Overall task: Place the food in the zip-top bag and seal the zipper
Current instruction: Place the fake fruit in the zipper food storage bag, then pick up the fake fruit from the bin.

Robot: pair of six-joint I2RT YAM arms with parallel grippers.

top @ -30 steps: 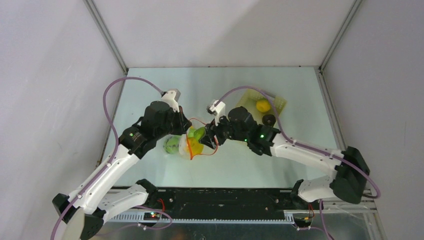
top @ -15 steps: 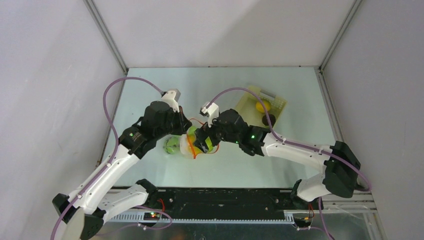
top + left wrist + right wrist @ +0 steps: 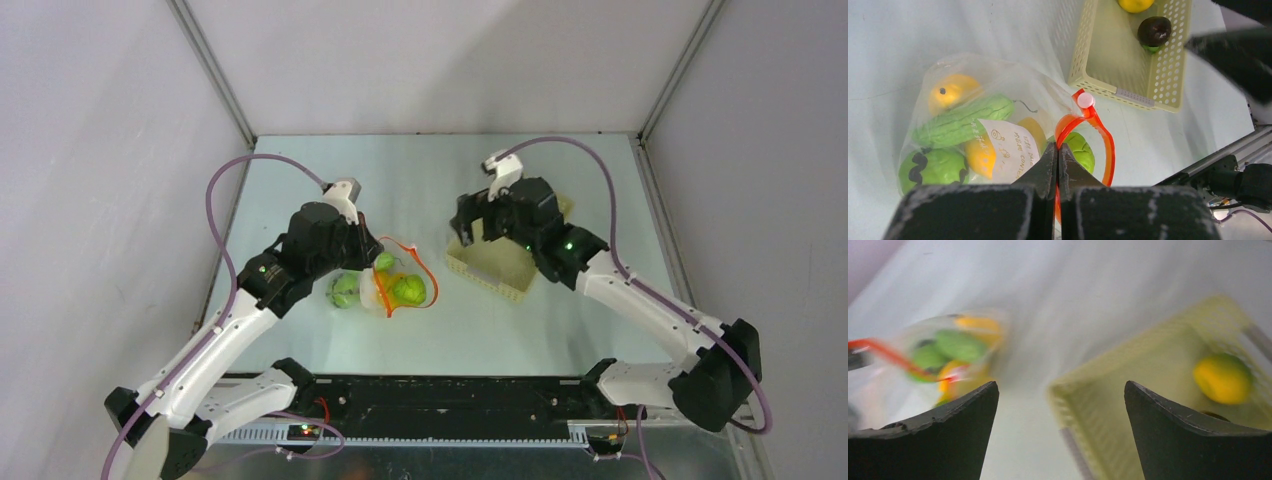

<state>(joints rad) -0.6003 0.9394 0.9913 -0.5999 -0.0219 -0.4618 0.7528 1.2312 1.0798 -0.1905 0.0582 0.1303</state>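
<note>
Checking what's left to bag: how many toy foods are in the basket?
2, both in the lattice basket: a yellow fruit, a dark purple piece beside it. No others show.

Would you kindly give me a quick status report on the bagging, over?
Left gripper shut on zip-top bag at its zipper. Right gripper open, empty, at basket. Yellow fruit, dark purple piece in basket, unbagged.

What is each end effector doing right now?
Left end effector: shut on the thin red-orange zipper strip of the clear plastic bag.
Right end effector: open, holding nothing.

Overhead; wrist close-ups (basket (image 3: 1108,55) shared)
</note>
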